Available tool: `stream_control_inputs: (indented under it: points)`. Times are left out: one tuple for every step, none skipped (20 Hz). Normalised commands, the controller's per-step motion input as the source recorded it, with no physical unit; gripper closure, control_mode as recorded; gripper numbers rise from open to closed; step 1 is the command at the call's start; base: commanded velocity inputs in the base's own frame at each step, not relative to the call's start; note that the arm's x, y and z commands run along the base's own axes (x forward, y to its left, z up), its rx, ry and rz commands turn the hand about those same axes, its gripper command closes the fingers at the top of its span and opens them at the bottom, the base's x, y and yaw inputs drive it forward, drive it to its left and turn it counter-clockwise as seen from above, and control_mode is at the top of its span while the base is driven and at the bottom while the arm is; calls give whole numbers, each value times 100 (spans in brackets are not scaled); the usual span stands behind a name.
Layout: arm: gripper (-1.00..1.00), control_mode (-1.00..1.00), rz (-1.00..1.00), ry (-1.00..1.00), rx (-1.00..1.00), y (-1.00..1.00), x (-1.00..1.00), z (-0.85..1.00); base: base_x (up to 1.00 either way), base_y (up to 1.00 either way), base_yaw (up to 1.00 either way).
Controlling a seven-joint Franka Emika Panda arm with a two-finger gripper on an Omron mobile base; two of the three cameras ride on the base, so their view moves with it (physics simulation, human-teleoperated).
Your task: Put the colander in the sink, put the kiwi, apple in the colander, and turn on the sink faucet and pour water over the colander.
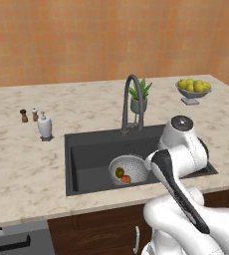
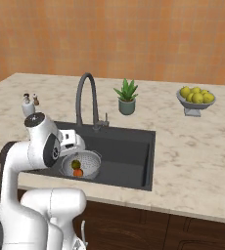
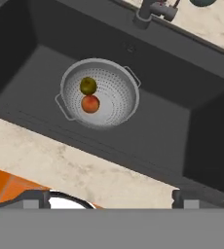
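Right now my claw (image 3: 111,198) hangs with its two tips spread as wide as they go and nothing between them, looking down from above the near edge of the desk (image 3: 80,168) into the sink (image 3: 196,131). I read that empty, wide stance as the hand being free for the tap, since the fruit work looks finished. Just beyond the near wall of the basin sits the colander (image 3: 115,97), upright on the sink floor toward the left half, its small handles sticking out at either side. Inside it lie the kiwi (image 3: 88,86) and the apple (image 3: 90,104), touching or very nearly so, the apple on the near side. They rest low in the bowl, where falling water would reach them. Further out, at the far rim of the basin, stands the sink faucet (image 1: 131,102), its high arch curving forward over the basin; I see no water running from it, so I judge the tap lever to be my next target. Beyond that, a small potted plant (image 2: 126,97) stands just right of the tap, a dish of lemons (image 2: 196,100) far right, and a soap bottle (image 1: 45,125) with two little shakers (image 1: 29,115) off to the left.
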Motion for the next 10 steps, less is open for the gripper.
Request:
stream_control_inputs:
  points:
    - [-100, -100, 19, 0, 16, -78, -15, 65, 0, 0, 0]
    - [-100, -100, 18, 0, 17, -77, -15, 59, 0, 0, 0]
    - [-100, -100, 17, 0, 17, -75, -15, 53, 0, 0, 0]
    - [-100, -100, 16, 0, 17, -73, -15, 44, 0, 0, 0]
    - [-100, -100, 15, -1, 18, -73, -18, 39, 0, 0, 0]
    - [-100, -100, 15, -8, 21, -75, -11, 33, 0, 0, 0]
    - [-100, -100, 11, -5, 24, -84, 0, 24, 0, 0, 0]
    - [-100, -100, 3, -4, 18, -79, 23, 13, 0, 0, 0]
    - [-100, -100, 4, -5, 23, -83, 22, 15, 0, 0, 0]
    - [-100, -100, 9, -3, 30, -76, 28, 18, 0, 0, 0]
